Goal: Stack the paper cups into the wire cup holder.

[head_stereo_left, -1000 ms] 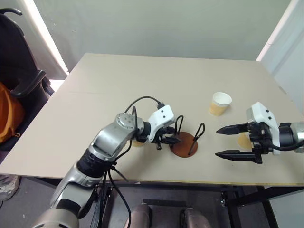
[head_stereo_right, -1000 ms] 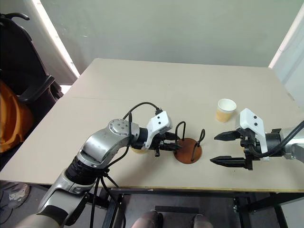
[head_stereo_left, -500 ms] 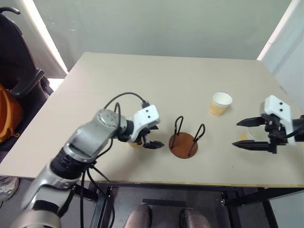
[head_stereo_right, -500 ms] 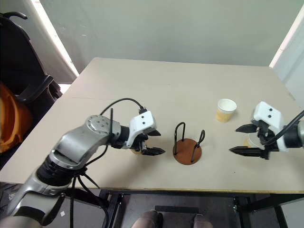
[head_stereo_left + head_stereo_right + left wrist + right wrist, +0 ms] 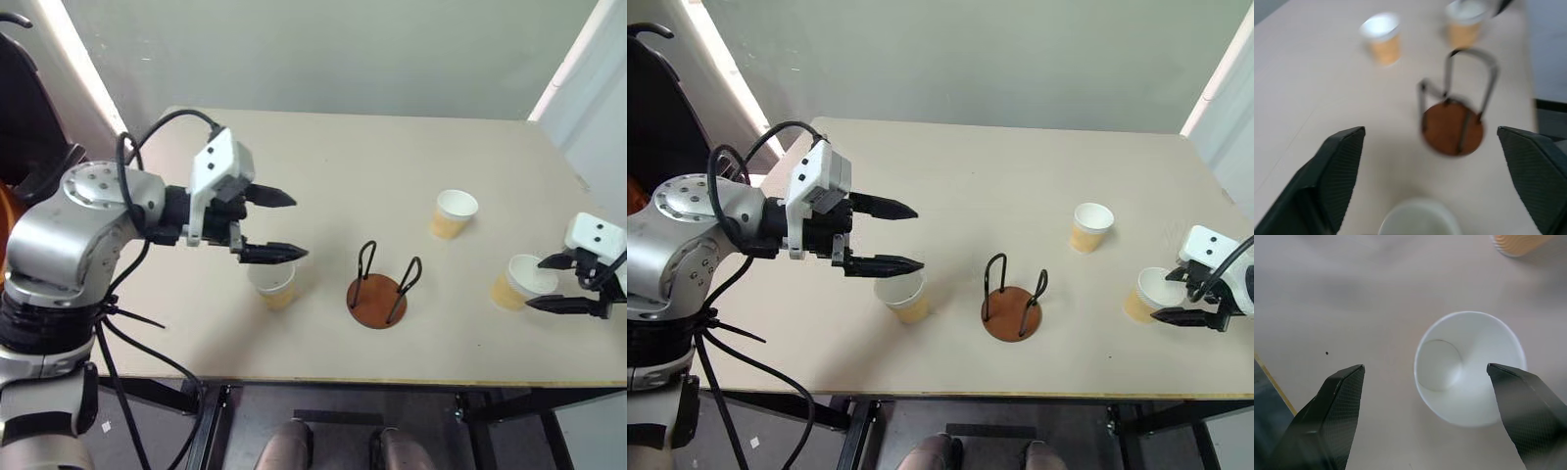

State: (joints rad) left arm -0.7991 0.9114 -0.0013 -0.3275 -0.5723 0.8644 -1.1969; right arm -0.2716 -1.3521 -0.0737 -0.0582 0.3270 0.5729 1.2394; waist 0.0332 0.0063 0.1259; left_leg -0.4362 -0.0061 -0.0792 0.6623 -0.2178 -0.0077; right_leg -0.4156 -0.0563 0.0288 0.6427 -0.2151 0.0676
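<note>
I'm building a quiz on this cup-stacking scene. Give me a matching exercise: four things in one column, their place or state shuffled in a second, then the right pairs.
1. wire cup holder
2. left gripper
3. right gripper
4. far cup

A. open, raised above the cup left of the holder
B. open, at the cup by the table's right edge
C. empty
D. standing alone, beyond the holder

Pairs: 1-C, 2-A, 3-B, 4-D

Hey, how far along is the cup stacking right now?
Nothing is stacked yet: the wire cup holder stands empty. All three paper cups sit upright on the table: one left of the holder, one farther back on the right, one near the right edge. In hand: nothing held. The right gripper is open beside the right-edge cup; the left gripper is open above the table. Left: all three cups.
</note>
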